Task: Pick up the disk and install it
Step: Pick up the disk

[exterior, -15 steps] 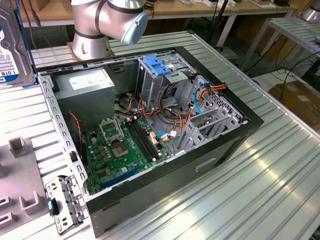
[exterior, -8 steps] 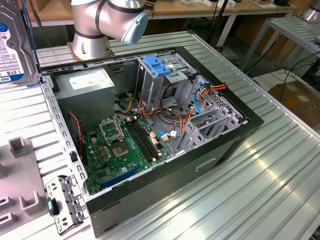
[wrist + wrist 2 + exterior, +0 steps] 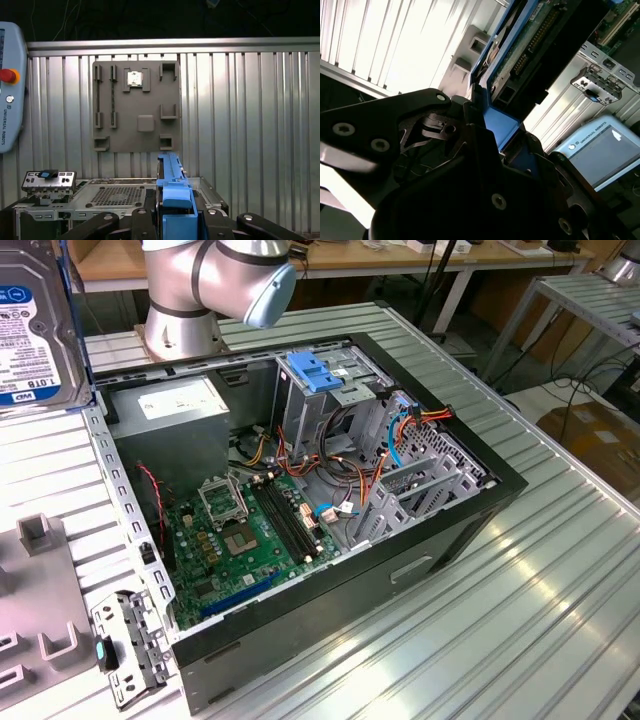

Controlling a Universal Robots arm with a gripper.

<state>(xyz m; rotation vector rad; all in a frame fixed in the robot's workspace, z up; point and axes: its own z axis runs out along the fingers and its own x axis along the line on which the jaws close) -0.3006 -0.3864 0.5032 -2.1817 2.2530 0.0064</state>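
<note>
The disk [image 3: 35,330] hangs in the air at the exterior view's far left, above the table, its blue-and-white label facing the camera and a blue rail along its edge. In the first wrist view the blue side rail of the disk [image 3: 171,187] stands edge-on between the black fingers of my gripper [image 3: 175,220]. The second wrist view shows the disk's [image 3: 530,40] green circuit-board side and blue rail clamped in the gripper [image 3: 495,145]. The gripper is shut on the disk, which is clear of the computer case [image 3: 480,505].
The open case holds a motherboard [image 3: 250,530], a grey power-supply box [image 3: 175,405], and a drive bay topped by a light-blue bracket [image 3: 315,370]. A grey fixture plate [image 3: 136,106] and a metal bracket [image 3: 125,645] lie on the ribbed table. A teach pendant [image 3: 10,85] lies nearby.
</note>
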